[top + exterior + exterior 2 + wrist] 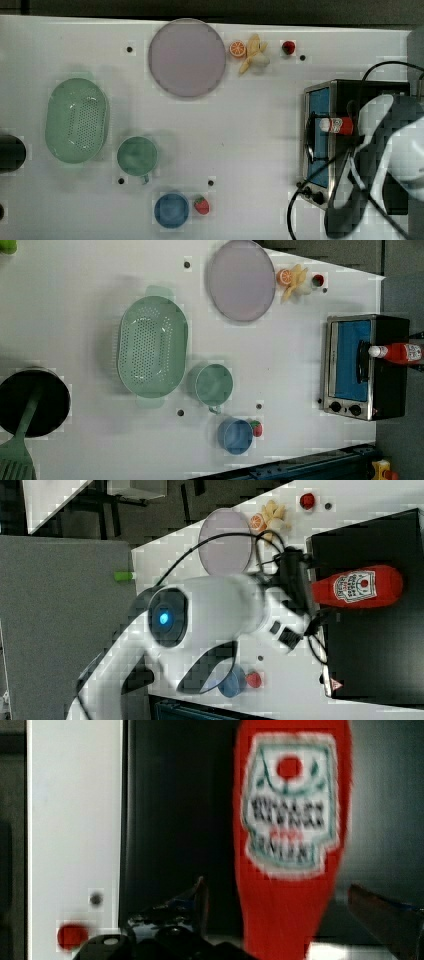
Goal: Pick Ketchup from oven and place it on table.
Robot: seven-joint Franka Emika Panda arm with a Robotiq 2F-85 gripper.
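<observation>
the ketchup [357, 587] lies on its side on the black top of the oven [370, 645], its white cap [325, 124] jutting past the front edge over the blue glass door [352, 360] and black handle [361, 361]. in the wrist view my end effector [280, 905] sits around the bottle's narrow neck end, one finger [200, 897] to one side and the other [385, 912] well off to the other side, so i am spread wide and gripping nothing; the label [287, 815] faces the camera. the oven stands at the top view's right on the white desk [250, 125]. elsewhere on the desk are a green colander [76, 120], a green cup [137, 156], a blue bowl [171, 210] with a strawberry [201, 204] just beside it, and a round plate [187, 57].
</observation>
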